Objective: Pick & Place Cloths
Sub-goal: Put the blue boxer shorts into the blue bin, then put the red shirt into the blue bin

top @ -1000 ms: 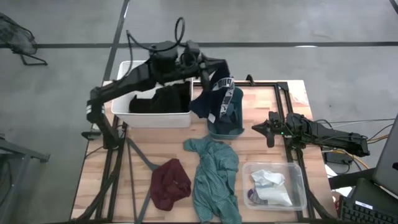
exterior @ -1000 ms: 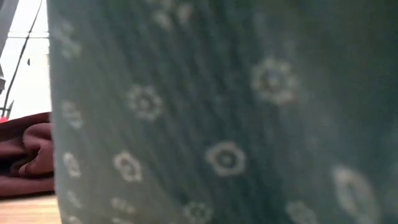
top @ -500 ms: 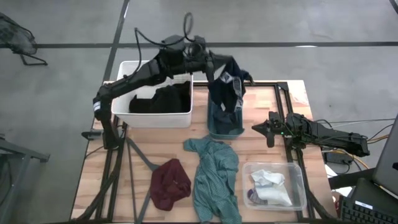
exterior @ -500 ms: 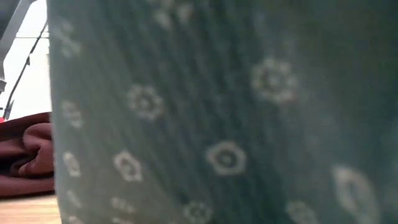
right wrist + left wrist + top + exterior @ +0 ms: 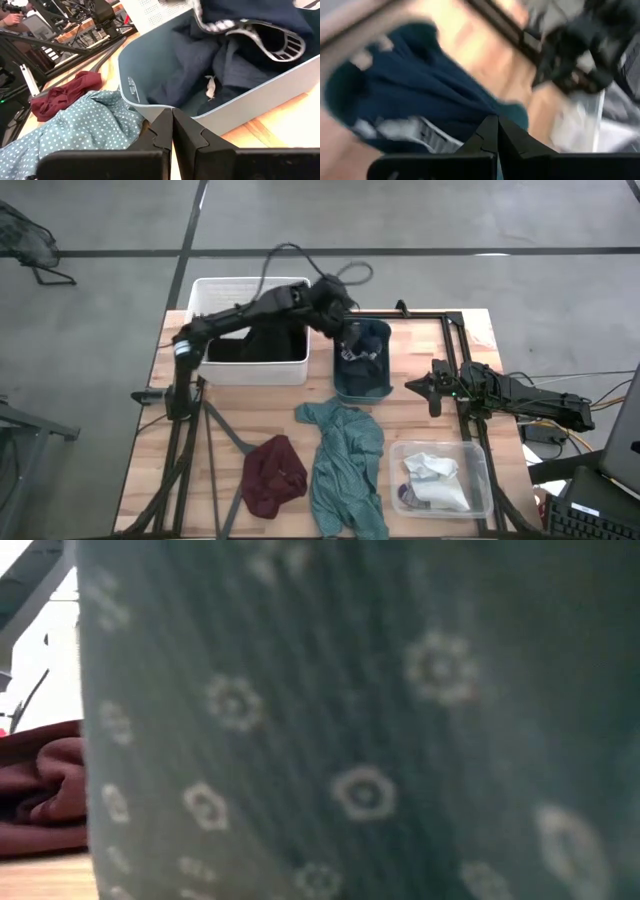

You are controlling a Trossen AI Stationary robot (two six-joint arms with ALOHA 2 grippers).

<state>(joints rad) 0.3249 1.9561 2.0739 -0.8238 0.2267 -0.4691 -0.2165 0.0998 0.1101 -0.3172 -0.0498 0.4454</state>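
My left gripper (image 5: 352, 338) hangs over the teal bin (image 5: 362, 385) w/ fingers pinched on the navy cloth (image 5: 365, 342), held low so it drops inside; right gripper (image 5: 420, 387), fingertips together, waits at worktop edge.

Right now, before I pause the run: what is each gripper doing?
Left gripper: over the teal bin, jaws shut, navy garment at its tips.
Right gripper: shut, empty.
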